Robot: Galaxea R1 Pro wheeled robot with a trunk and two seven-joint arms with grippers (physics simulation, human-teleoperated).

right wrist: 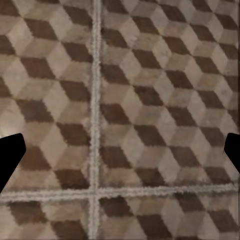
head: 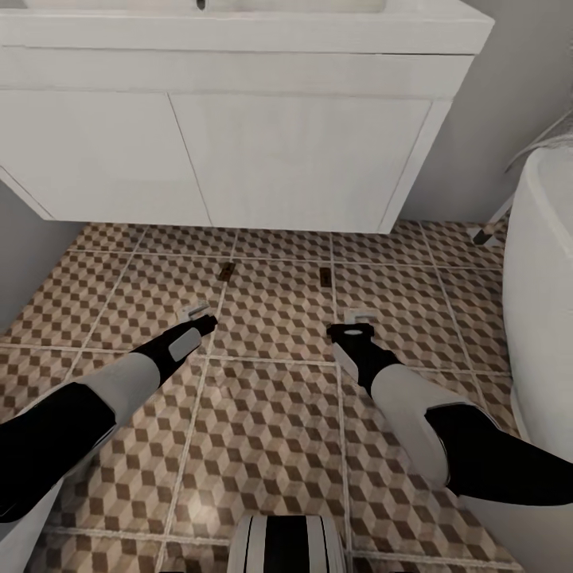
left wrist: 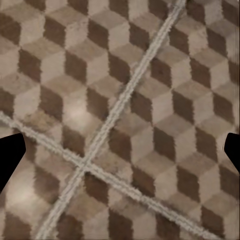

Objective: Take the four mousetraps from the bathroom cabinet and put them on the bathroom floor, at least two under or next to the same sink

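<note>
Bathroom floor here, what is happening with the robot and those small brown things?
Two mousetraps lie on the patterned bathroom floor, just in front of the white sink. The left end effector and right end effector hover above the tiles, both open and empty.

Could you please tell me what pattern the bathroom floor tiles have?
The bathroom floor has a brown, beige and white 3D-cube pattern with pale grout lines, clearest in the right wrist view.

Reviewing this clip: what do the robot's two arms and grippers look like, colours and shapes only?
Both arms are smooth rounded tubes in alternating black and pale grey-white segments, with no visible cables or markings. The left gripper and right gripper have black bases with small light-grey fingers. In the wrist views the fingertips appear as black wedges.
</note>
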